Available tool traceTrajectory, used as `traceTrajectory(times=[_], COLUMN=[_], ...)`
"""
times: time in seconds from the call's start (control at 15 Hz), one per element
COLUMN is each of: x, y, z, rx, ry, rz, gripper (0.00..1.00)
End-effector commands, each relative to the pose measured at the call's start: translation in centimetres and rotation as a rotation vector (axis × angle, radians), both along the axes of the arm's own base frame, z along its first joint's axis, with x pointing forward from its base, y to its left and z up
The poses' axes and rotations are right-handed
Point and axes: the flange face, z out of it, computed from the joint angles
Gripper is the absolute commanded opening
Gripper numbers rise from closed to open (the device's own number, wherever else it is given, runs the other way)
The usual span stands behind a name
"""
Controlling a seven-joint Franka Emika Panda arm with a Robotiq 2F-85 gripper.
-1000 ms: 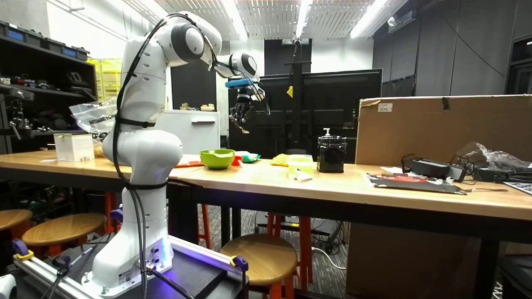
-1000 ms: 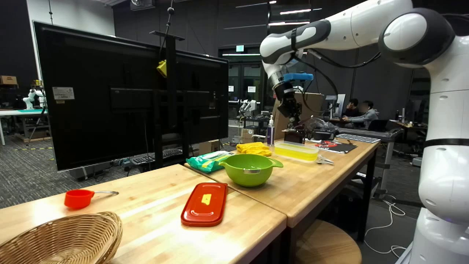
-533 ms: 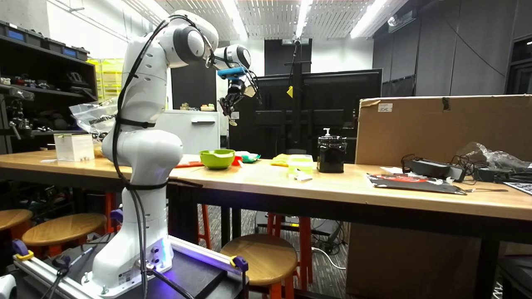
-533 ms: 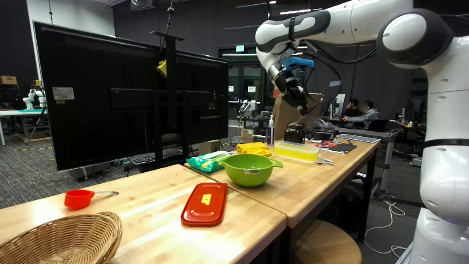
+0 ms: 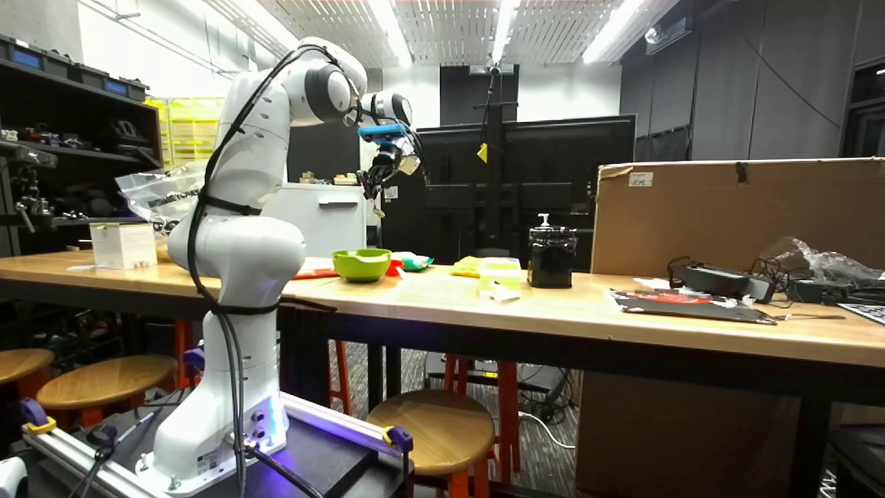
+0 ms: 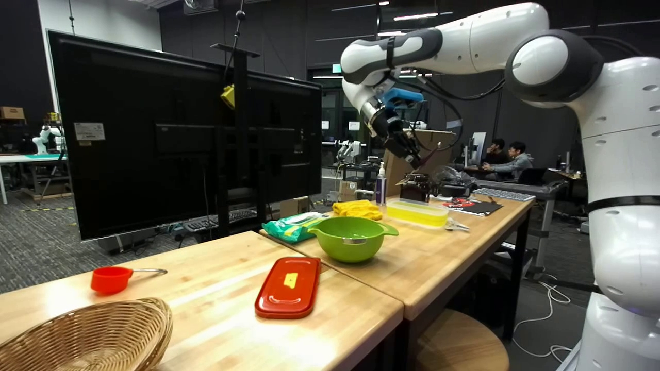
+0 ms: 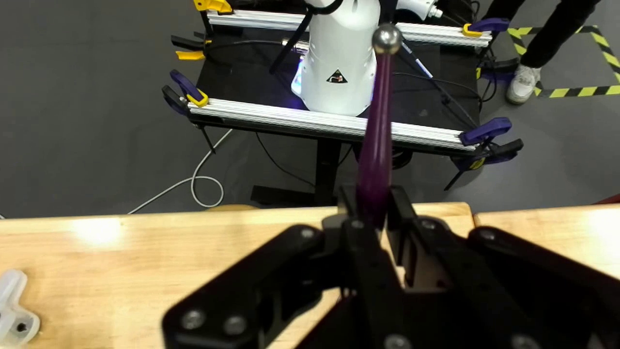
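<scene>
In the wrist view my gripper (image 7: 373, 206) is shut on a slim purple handle (image 7: 378, 140) that ends in a small metal ball. The gripper hides the lower part of the held tool there. In an exterior view the same handle (image 6: 430, 154) slants up to the right from the fingertips, and a small pale tip (image 5: 378, 212) shows below the jaws in an exterior view. The tool hangs well above the table, touching nothing else. Below stand a green bowl (image 6: 350, 247) and a clear container (image 6: 416, 216) with yellow in it.
A yellow cloth (image 6: 356, 208), a green packet (image 6: 294, 228), a red lid (image 6: 289, 296), a red cup (image 6: 111, 280) and a wicker basket (image 6: 93, 330) lie on the tables. A dark jar (image 5: 552, 259) stands beside the container. Behind is a large black screen (image 6: 129, 149).
The gripper has swung toward the robot's base side and its wrist has tilted, so the purple tool now slants more steeply. The upper arm has dropped a little. The grip stays shut.
</scene>
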Motion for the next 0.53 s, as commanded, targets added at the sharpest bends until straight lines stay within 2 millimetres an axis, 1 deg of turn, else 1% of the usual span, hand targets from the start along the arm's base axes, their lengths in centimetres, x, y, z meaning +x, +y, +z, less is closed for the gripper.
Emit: traceTrajectory(times=[0.0, 0.13, 0.47], x=[1.9, 2.5, 3.4], y=[1.2, 1.7, 3.1], z=[-1.6, -2.9, -4.8], rx=[0.031, 0.056, 0.109], ry=[0.032, 0.057, 0.117], rz=[-0.001, -0.009, -0.050], gripper=[0.04, 0.04, 0.04])
